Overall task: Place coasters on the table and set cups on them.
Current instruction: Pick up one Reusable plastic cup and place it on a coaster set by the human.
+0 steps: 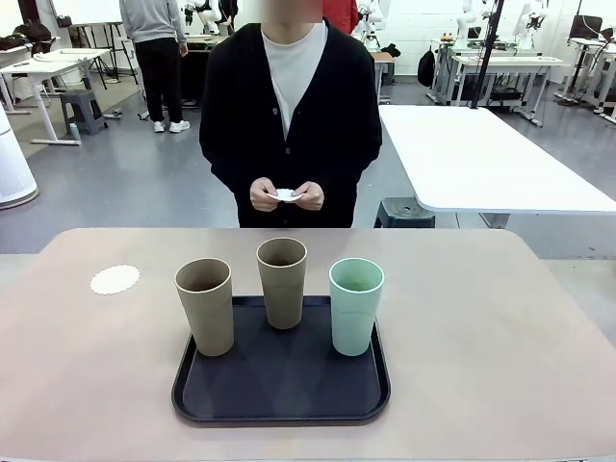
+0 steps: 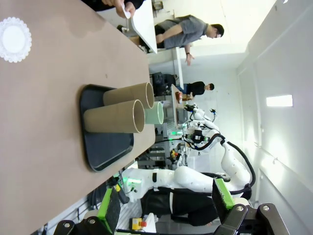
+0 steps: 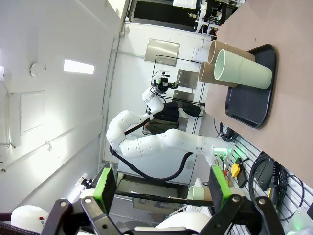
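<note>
Three cups stand upright on a black tray (image 1: 221, 409): a tan cup (image 1: 205, 306) at the left, a tan cup (image 1: 282, 282) at the back middle, a mint green cup (image 1: 355, 305) at the right. One white scalloped coaster (image 1: 115, 279) lies on the beige table (image 1: 481, 337) at the left, also in the left wrist view as the coaster (image 2: 14, 39). The person's hands hold another white coaster (image 1: 287, 195) above the far edge. My left gripper (image 2: 166, 208) is open, far from the cups (image 2: 117, 110). My right gripper (image 3: 161, 188) is open, away from the mint cup (image 3: 242, 71).
The person in a black cardigan stands at the table's far edge. A white table (image 1: 491, 159) stands behind at the right with a stool beside it. Bare tabletop lies on both sides of the tray.
</note>
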You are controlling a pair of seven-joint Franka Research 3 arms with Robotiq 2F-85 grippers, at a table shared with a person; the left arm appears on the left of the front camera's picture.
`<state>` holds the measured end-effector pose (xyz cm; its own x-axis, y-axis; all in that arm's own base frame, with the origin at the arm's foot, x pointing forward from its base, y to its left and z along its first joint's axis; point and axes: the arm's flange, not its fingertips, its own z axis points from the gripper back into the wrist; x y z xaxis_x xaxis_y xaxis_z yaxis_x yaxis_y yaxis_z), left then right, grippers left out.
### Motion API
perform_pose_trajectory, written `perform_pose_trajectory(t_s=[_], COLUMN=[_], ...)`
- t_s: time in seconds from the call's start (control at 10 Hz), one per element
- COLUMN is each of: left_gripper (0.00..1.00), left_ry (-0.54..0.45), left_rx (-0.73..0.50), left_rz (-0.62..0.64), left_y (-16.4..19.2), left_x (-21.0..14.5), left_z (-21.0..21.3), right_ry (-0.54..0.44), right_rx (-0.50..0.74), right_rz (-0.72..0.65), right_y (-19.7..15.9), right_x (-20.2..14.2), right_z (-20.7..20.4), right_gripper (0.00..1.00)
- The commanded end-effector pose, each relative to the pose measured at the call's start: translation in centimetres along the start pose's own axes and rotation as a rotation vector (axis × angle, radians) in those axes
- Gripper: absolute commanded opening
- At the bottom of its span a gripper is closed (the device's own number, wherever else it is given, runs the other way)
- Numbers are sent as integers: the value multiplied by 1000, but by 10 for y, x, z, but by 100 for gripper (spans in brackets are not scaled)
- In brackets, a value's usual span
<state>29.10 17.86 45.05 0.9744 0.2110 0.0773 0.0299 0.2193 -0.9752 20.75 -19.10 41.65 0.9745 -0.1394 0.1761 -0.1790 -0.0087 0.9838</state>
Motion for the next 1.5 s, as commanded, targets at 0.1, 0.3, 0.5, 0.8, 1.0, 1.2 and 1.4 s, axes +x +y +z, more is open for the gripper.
perform_pose_trajectory(t_s=[0.1, 0.3, 0.5, 0.8, 1.0, 1.2, 1.4], left_gripper=[100, 100, 100, 100, 100, 100, 100], left_ry=[0, 38, 82, 205, 258, 326, 457], left_rx=[0, 168, 391, 660, 799, 942, 910], left_rz=[0, -72, -233, -386, -580, -857, -1022], left_y=[0, -19, -46, -76, -81, -65, -54], left_x=[0, 29, 51, 78, 74, 58, 39], left_z=[0, -10, -40, -107, -161, -213, -242], right_ry=[-5, -5, -5, -5, -5, -5, -5], right_rx=[4, 4, 4, 4, 4, 4, 4], right_rz=[5, 5, 5, 5, 5, 5, 5], right_y=[1, 1, 1, 1, 1, 1, 1], right_x=[0, 0, 0, 0, 0, 0, 0], right_z=[2, 2, 2, 2, 2, 2, 2], right_gripper=[100, 100, 100, 100, 100, 100, 100])
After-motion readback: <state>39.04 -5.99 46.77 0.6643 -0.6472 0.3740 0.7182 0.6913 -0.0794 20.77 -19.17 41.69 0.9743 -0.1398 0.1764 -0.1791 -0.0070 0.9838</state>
